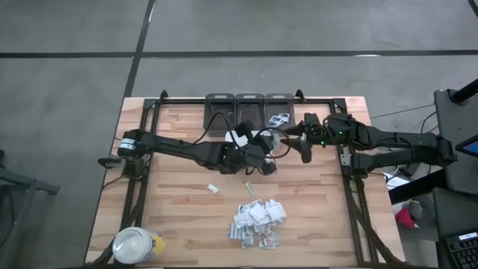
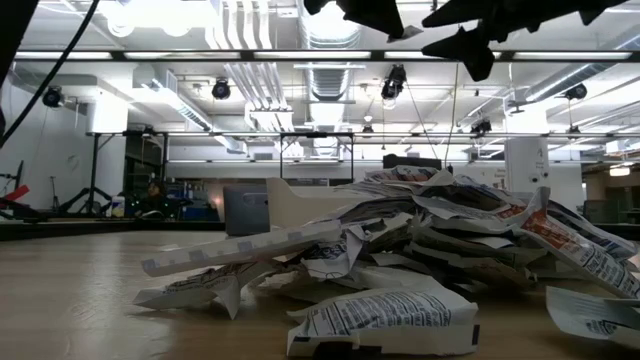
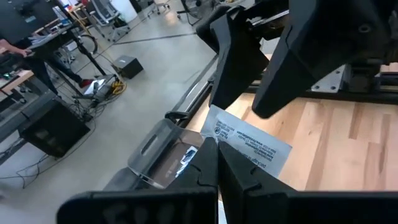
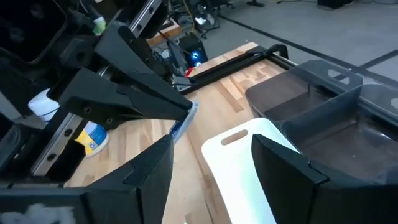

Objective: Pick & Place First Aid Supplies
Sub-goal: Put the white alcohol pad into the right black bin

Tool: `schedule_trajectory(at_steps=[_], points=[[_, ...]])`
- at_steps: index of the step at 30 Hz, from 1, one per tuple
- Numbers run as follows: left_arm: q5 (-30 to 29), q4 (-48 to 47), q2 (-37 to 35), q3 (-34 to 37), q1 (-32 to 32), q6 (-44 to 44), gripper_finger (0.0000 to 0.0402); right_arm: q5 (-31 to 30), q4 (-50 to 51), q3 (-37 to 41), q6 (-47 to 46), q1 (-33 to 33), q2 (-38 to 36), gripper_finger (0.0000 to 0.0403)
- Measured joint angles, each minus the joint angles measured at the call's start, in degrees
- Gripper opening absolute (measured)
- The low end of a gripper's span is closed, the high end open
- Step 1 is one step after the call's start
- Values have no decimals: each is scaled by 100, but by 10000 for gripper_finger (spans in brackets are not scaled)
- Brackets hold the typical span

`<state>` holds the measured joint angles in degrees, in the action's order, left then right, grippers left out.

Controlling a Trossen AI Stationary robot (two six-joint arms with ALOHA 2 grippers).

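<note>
**Two grippers meet over the tray, one holding a packet**

Two arms reach toward the table's middle. The left gripper (image 1: 267, 166) has its fingers pinched together on one white packet (image 3: 249, 142), held in the air just beside the white tray (image 4: 245, 163). The right gripper (image 1: 305, 149) hangs near it with its fingers partly open and nothing between them.

The rest of the first aid supplies lie in one heap (image 1: 258, 220) near the front edge of the wooden table (image 1: 179, 217); the packets overlap too much for an exact count, though there are well over a dozen. One stray packet (image 1: 213, 190) lies apart to the heap's left, and one more (image 1: 250, 187) sits between the heap and the grippers. A few packets (image 1: 280, 119) already rest in one bin.

Three dark bins (image 1: 249, 104) stand in a row at the far edge. One yellow jar (image 1: 137, 244) with a white lid stands at the front left corner. The arms cover most of the tray from above.
</note>
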<state>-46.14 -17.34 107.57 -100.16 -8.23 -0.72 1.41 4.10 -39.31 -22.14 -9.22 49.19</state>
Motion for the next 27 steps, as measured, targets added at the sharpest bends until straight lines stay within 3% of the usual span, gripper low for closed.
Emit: schedule_trajectory(at_steps=[18,22,27], points=[[-6,-2,-2,8,24,-108,0,210,4,-431,-38,-6,826,208],[-5,-4,-2,9,24,-106,0,210,10,-435,-38,-6,880,175],[3,-2,0,9,26,-106,0,158,9,-435,-36,-8,851,106]])
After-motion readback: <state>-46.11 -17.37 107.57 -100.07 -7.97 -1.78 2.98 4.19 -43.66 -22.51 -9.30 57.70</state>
